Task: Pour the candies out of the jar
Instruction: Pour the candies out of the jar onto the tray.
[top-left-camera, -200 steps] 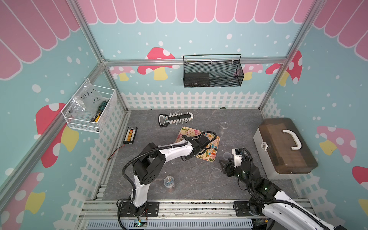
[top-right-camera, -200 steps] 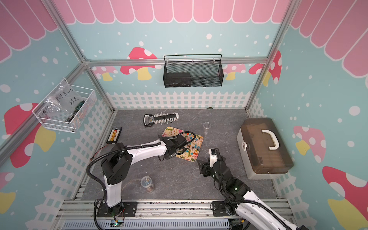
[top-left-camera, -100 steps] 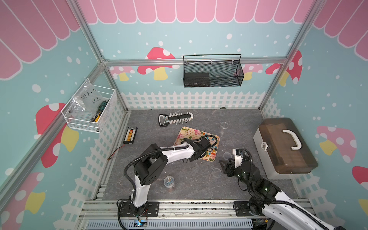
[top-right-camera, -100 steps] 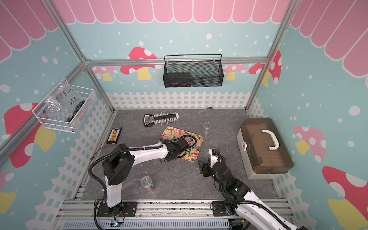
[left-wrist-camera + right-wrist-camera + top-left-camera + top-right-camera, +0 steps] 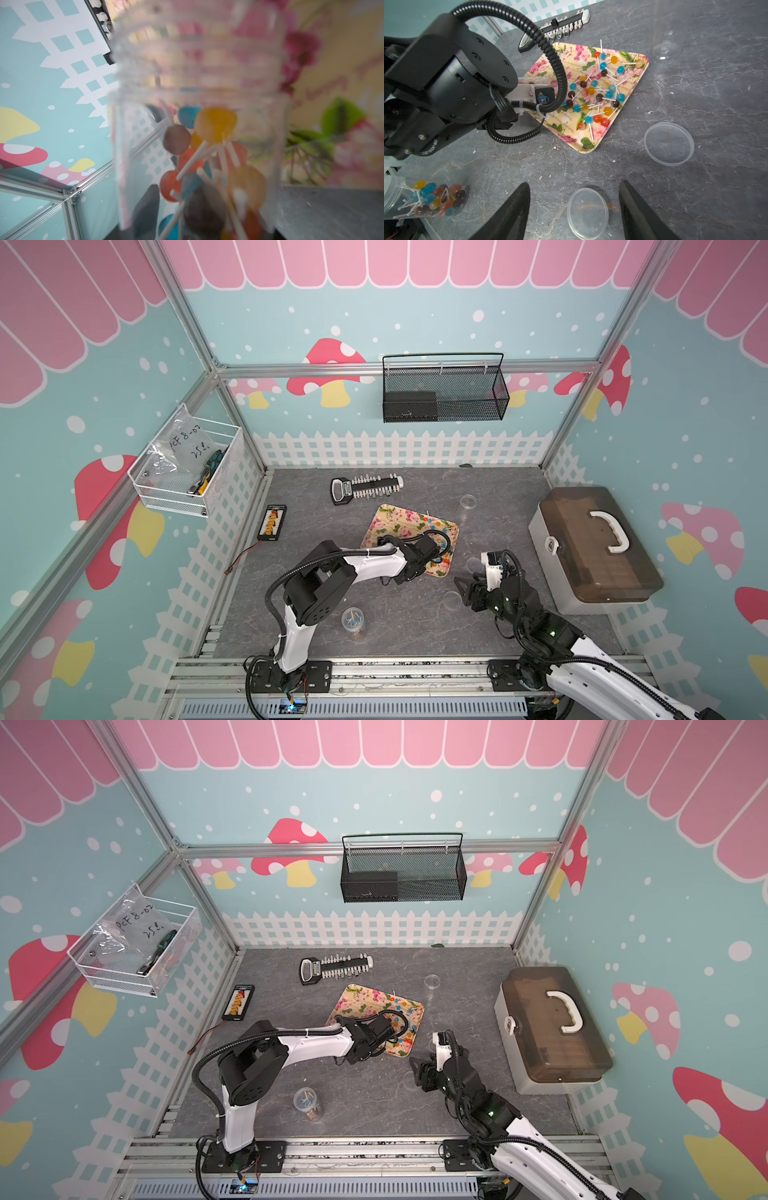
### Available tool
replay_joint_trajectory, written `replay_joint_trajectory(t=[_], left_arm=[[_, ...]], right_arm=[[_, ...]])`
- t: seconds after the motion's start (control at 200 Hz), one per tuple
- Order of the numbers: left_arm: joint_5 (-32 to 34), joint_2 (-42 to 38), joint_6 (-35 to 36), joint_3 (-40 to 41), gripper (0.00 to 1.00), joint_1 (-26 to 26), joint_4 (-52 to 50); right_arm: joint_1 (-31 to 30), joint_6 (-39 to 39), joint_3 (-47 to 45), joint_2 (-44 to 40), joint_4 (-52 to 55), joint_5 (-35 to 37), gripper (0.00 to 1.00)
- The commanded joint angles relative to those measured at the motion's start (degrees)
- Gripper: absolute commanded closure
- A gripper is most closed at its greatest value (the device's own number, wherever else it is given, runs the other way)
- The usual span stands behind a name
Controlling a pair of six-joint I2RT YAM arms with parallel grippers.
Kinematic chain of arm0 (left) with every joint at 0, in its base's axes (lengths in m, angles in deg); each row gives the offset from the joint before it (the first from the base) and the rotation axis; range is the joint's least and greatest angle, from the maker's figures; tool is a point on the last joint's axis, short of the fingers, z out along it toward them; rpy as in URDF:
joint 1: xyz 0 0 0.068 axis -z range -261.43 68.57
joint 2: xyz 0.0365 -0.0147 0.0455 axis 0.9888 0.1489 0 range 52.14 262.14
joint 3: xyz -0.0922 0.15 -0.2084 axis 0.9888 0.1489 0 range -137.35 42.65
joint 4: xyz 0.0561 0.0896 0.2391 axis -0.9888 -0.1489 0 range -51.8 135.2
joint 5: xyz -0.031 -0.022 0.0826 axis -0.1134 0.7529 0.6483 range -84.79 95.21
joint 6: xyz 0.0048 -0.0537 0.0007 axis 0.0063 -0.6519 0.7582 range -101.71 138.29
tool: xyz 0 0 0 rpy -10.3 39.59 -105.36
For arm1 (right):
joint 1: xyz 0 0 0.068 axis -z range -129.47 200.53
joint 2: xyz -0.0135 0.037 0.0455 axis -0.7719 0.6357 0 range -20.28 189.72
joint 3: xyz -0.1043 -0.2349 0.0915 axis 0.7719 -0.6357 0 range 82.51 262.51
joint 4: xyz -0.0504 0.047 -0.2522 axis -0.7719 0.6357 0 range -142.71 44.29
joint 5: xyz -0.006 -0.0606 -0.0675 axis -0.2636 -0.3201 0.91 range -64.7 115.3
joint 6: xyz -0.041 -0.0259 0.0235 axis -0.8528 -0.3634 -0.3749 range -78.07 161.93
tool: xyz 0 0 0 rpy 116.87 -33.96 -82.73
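A grey stone-patterned worktop (image 5: pixel 395 605) was enclosed by pastel walls printed with mushrooms and a white fence. A floral tray (image 5: pixel 388 516) was laid at its middle, and many candies (image 5: pixel 600 91) were scattered over it. The left hand (image 5: pixel 430 551) was held over the tray's near part, clamped tight on a clear jar (image 5: pixel 197 62). Through the jar's wall a cluster of candies was seen lodged well back from the threaded mouth, which was pointed toward the tray. How steeply the jar was tipped could not be told. The right hand (image 5: pixel 574 182) was held nearer and to the right, jaws wide apart and empty, above a clear lid (image 5: pixel 587 213) lying on the worktop.

The pour was judged to be under way but unfinished. For the next move a steeper tip or a shake would be called for. The mouth would have to be kept over the tray, so that no sticks are caught at the neck and nothing is spilled onto the worktop.
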Motion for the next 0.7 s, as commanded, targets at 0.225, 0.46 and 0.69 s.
replay_joint_trajectory(t=[0.225, 0.46, 0.69], left_arm=[[6.2, 0.6, 8.0, 2.7, 0.55, 0.5, 7.2], [7.2, -1.2, 10.7, 4.9, 0.55, 0.5, 11.0], [8.0, -1.9, 13.9, 5.6, 0.55, 0.4, 14.2]], right_arm=[[-0.4, -1.2, 3.5, 4.5, 3.7, -4.8, 0.34], [-0.4, -2.2, 4.3, 0.9, 8.7, -2.4, 0.33], [-0.4, -1.0, 3.8, -0.7, 8.3, -1.2, 0.33]])
